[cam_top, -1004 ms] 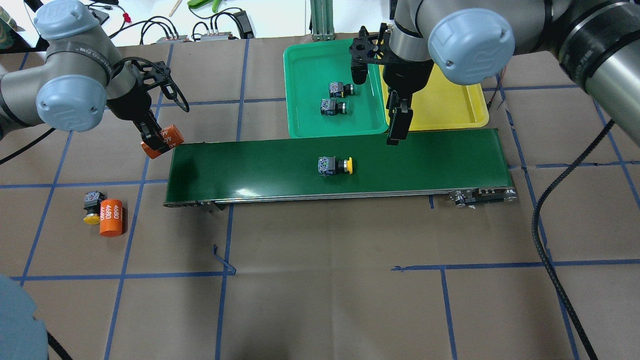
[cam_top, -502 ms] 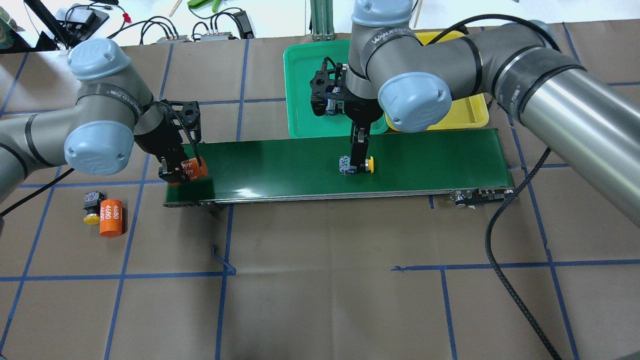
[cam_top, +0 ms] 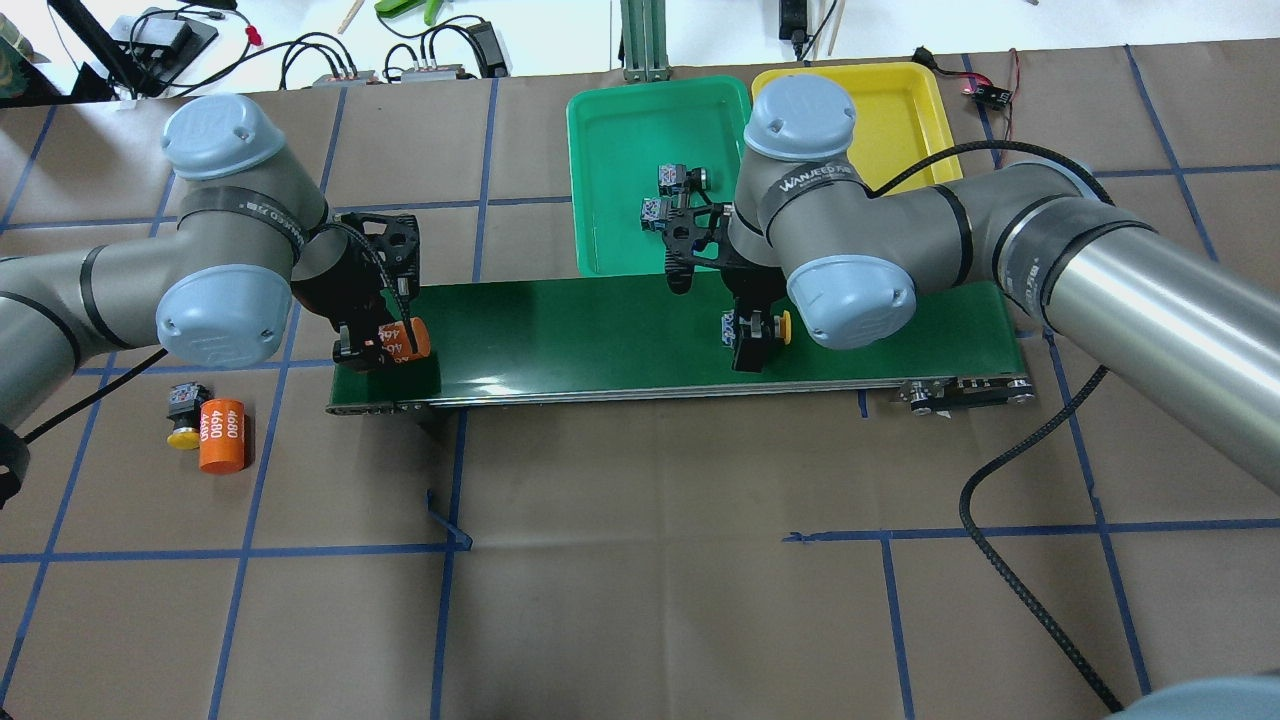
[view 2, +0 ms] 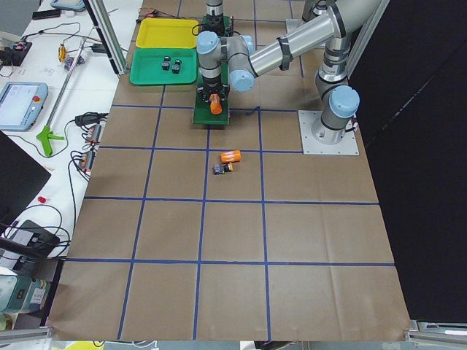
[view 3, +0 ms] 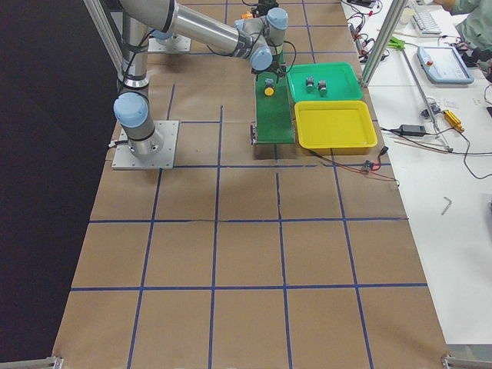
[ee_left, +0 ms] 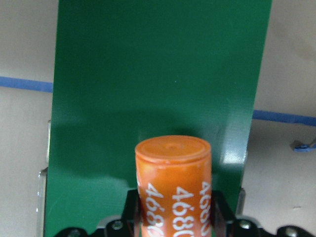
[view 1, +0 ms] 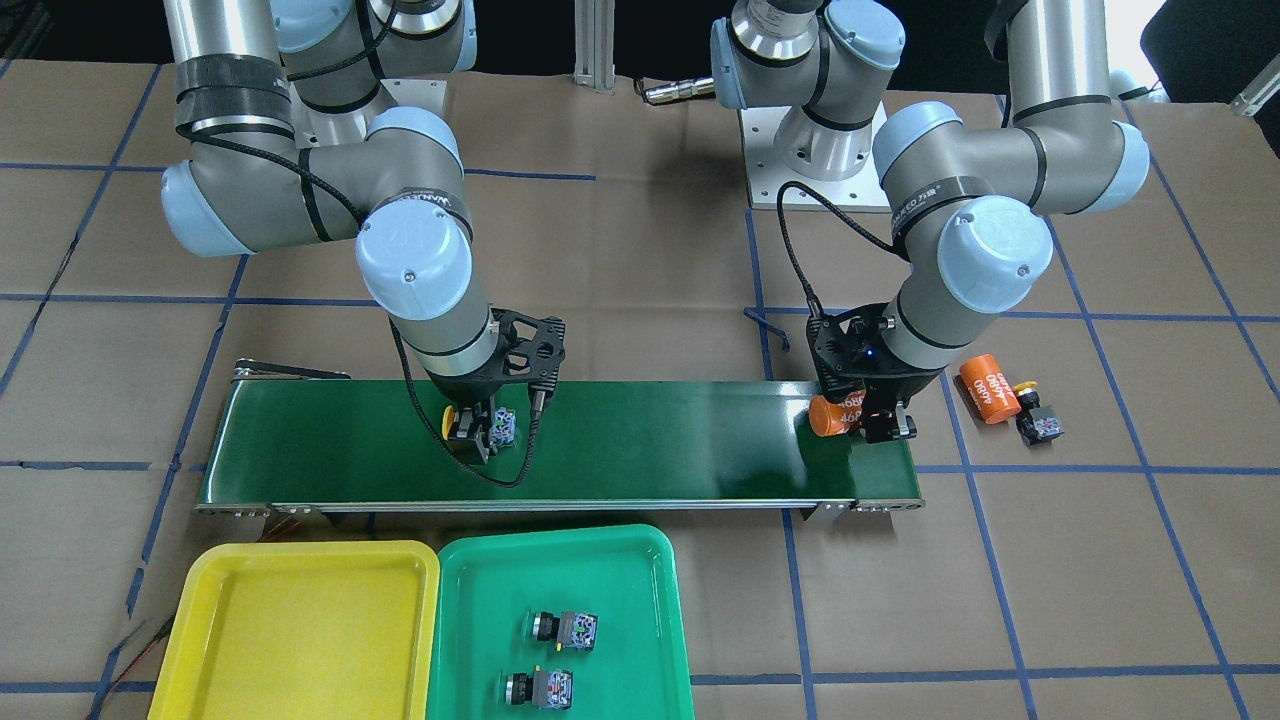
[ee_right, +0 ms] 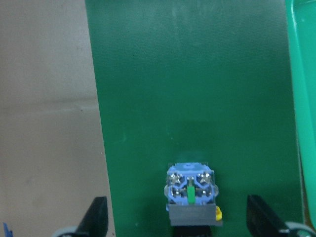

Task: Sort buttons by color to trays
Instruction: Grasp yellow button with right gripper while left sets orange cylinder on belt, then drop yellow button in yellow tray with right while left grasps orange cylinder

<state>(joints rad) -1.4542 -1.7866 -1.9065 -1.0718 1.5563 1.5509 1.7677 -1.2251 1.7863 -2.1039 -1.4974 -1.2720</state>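
Observation:
A yellow button lies on its side on the green conveyor belt. My right gripper is open and straddles it; in the right wrist view the fingers stand wide on both sides of the button. A second yellow button lies on the table at the left. Two green buttons lie in the green tray. The yellow tray holds nothing. My left gripper is shut on an orange cylinder at the belt's left end.
Another orange cylinder marked 4680 lies on the table beside the loose yellow button. The two trays stand side by side just beyond the belt. My right arm reaches over the belt. Cables and tools lie past the table's far edge.
The yellow button has travelled right along the belt. My right gripper came from the trays down around it. My left gripper carried the orange cylinder from beside the belt onto its left end.

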